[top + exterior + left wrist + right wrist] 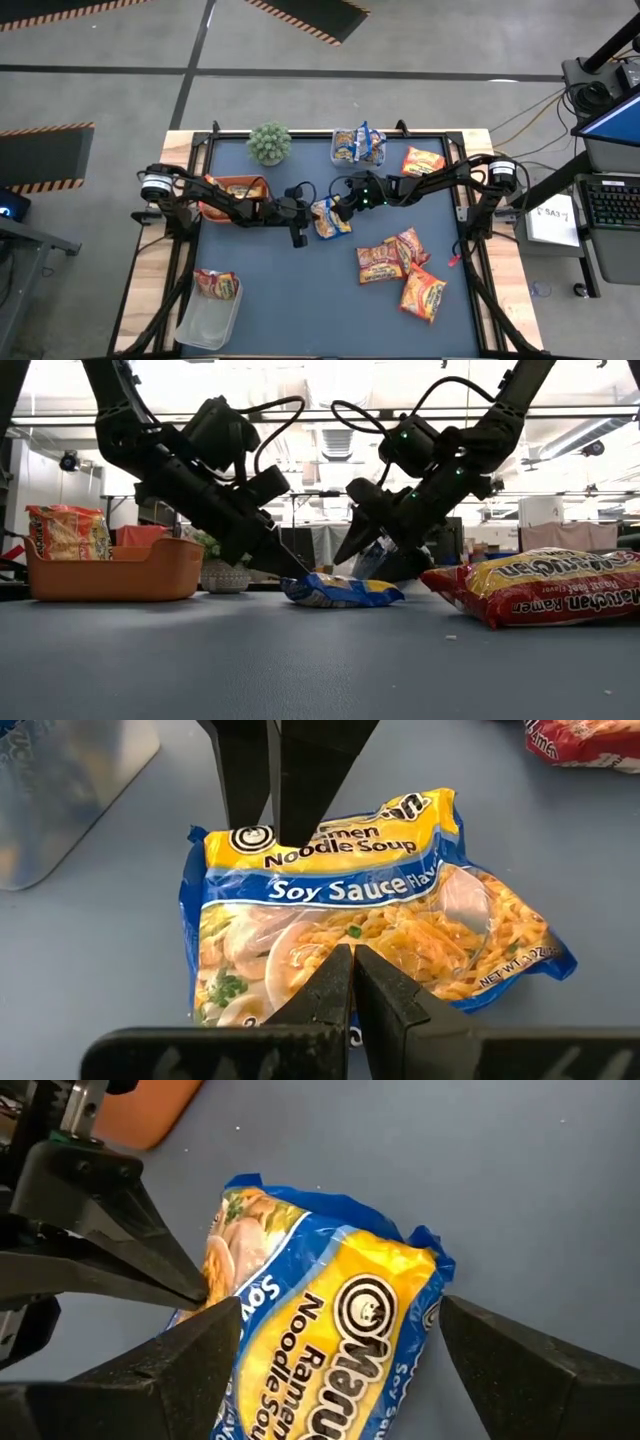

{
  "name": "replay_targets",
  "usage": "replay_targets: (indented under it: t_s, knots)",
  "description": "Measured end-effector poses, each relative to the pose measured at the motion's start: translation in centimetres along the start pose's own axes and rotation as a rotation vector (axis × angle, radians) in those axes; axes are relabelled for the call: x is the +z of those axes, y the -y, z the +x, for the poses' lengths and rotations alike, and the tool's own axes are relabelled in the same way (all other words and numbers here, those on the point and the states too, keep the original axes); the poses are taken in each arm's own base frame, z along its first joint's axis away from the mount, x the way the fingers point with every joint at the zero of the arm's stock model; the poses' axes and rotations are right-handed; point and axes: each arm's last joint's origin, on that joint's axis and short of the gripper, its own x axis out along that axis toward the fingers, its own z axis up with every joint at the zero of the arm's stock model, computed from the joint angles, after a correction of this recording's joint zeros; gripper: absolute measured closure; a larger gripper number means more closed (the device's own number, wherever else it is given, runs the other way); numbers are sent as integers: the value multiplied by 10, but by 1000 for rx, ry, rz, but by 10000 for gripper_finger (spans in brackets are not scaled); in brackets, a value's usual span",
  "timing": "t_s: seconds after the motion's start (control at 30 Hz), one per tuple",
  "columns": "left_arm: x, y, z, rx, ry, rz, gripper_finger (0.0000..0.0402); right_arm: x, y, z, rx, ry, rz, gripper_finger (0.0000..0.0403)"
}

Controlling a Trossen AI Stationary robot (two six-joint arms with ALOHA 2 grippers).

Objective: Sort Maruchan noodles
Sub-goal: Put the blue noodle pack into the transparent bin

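The bench (pixel 270 310) carries an orange tray (pixel 120 575) at its left side; mid-bench lies a blue-and-yellow noodle packet (pixel 329 217), flat on the surface; the right claw (pixel 335 1350) stands spread wide astride the packet's top end; the left claw (pixel 352 982), pressed together, rests its tip at the packet's opposite edge.

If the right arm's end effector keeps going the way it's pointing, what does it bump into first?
Most likely the blue-and-yellow noodle packet. The right end effector is open, with the packet's end lying between its fingers. The left end effector, shut, touches the packet's other side, so it would come next.
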Motion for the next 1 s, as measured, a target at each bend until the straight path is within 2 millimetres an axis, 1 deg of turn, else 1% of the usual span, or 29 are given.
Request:
replay_targets:
  t_s: [0.23, 0.43, 0.7, 0.83, 1.0]
  knots:
    - [-4, 1, -1, -5, -9, -7, 401, 1, -2, 1, 19, 20, -38, 76]
    - [-5, 1, -1, -7, -12, -7, 401, -4, -2, 13, 74, 30, -60, 76]
    - [-6, 1, -1, -12, -20, -5, 401, -6, -3, 28, 255, 31, -97, 80]
    - [-6, 1, -1, -12, -21, -5, 401, -9, -1, 31, 260, 25, -96, 101]
    - [-6, 1, -1, -11, -21, -5, 401, -9, -1, 32, 259, 23, -96, 151]
